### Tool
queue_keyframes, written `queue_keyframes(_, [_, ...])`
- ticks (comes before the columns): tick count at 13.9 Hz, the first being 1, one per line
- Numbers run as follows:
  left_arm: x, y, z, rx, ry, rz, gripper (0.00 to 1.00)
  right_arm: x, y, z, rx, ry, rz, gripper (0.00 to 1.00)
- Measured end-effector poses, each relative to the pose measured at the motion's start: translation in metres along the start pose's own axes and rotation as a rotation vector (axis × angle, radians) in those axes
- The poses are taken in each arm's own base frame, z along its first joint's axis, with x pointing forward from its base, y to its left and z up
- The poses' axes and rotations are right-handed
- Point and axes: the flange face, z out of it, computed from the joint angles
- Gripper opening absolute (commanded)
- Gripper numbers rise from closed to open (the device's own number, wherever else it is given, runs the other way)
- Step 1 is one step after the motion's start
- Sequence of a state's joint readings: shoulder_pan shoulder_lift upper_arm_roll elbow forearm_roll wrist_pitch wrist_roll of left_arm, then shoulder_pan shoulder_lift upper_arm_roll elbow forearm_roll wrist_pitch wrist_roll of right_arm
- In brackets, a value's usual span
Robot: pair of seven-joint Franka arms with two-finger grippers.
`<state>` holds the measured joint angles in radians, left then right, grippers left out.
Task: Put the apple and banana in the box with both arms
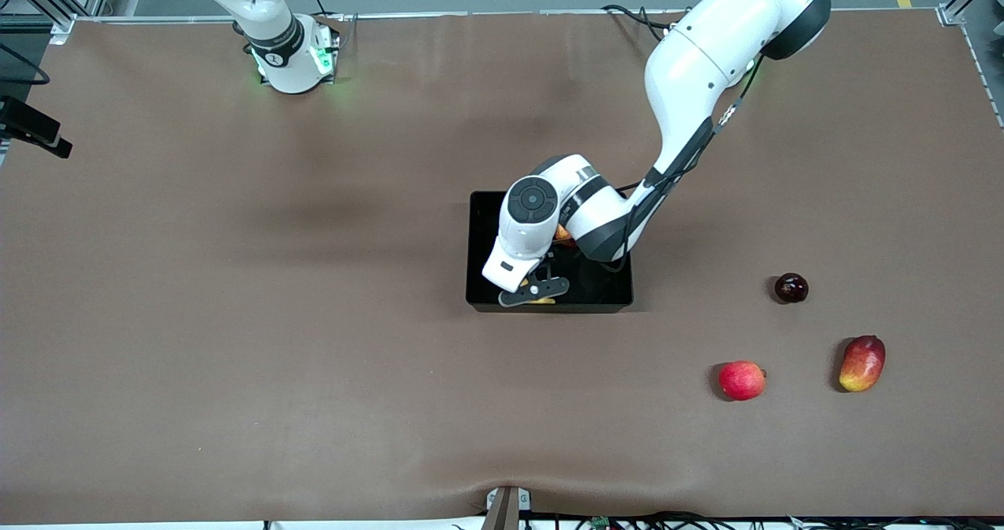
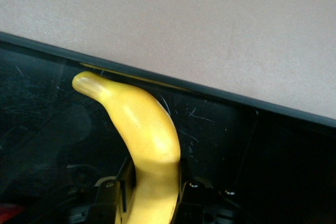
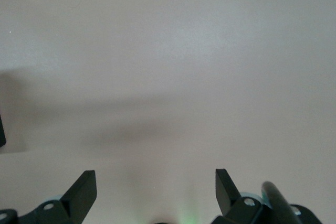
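The black box [image 1: 473, 248] sits mid-table. My left gripper [image 1: 533, 291] is down inside it, by the wall nearest the front camera, shut on the yellow banana [image 1: 542, 301]. In the left wrist view the banana [image 2: 144, 129] sticks out from between the jaws of the left gripper [image 2: 152, 182], its tip close to the box wall [image 2: 220, 95]. A red-orange sliver of the apple [image 1: 562, 234] shows in the box under the left wrist; the rest is hidden. My right gripper [image 3: 156, 187] is open over bare table, holding nothing; the front view shows that arm's base and, at the left edge, its black gripper.
Outside the box, toward the left arm's end, lie a pinkish-red round fruit [image 1: 741, 379], a red-yellow mango [image 1: 861, 363] and a small dark fruit [image 1: 791, 288]. The brown table [image 1: 235, 318] stretches wide toward the right arm's end.
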<state>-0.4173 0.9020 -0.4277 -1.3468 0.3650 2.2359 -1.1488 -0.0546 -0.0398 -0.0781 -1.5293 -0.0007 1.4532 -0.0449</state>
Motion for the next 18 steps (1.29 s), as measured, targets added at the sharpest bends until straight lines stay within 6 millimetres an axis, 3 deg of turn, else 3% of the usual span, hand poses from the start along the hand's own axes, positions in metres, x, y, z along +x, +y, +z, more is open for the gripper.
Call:
queue_keyframes(1, [0.000, 0.001, 0.002, -0.007, 0.001, -0.001, 0.10, 0.000, 0.000, 0.000, 0.000, 0.000, 0.000, 1.00])
queue_keyframes(2, [0.000, 0.002, 0.004, -0.016, 0.003, -0.002, 0.30, 0.000, 0.000, 0.000, 0.000, 0.000, 0.000, 1.00])
queue_keyframes(3, [0.000, 0.002, 0.006, -0.022, 0.004, -0.003, 0.52, 0.000, 0.000, 0.000, 0.000, 0.000, 0.000, 1.00])
queue_keyframes(4, [0.001, 0.001, 0.009, -0.024, 0.005, -0.007, 0.82, 0.000, 0.000, 0.000, 0.000, 0.000, 0.000, 1.00])
queue_keyframes(5, [0.002, 0.000, 0.010, -0.024, 0.006, -0.017, 1.00, 0.000, 0.000, 0.000, 0.000, 0.000, 0.000, 1.00])
queue_keyframes(8, [0.013, 0.000, -0.001, -0.039, 0.028, -0.040, 1.00, 0.000, 0.000, 0.000, 0.000, 0.000, 0.000, 1.00])
queue_keyframes(10, [0.029, -0.003, -0.025, -0.058, 0.058, -0.058, 1.00, 0.000, 0.000, 0.000, 0.000, 0.000, 0.000, 1.00])
queue_keyframes(12, [0.051, -0.014, -0.070, -0.059, 0.097, -0.088, 1.00, 0.000, 0.000, 0.000, 0.001, 0.000, 0.000, 1.00])
queue_keyframes(14, [0.073, -0.034, -0.133, -0.034, 0.139, -0.121, 1.00, 0.000, 0.001, 0.000, 0.002, -0.002, 0.002, 1.00])
queue_keyframes(16, [0.097, -0.071, -0.202, 0.014, 0.172, -0.124, 1.00, -0.001, 0.004, 0.000, 0.002, -0.004, 0.007, 1.00])
queue_keyframes(18, [0.111, -0.109, -0.255, 0.059, 0.182, -0.136, 1.00, -0.001, 0.006, 0.000, 0.003, -0.005, 0.011, 1.00])
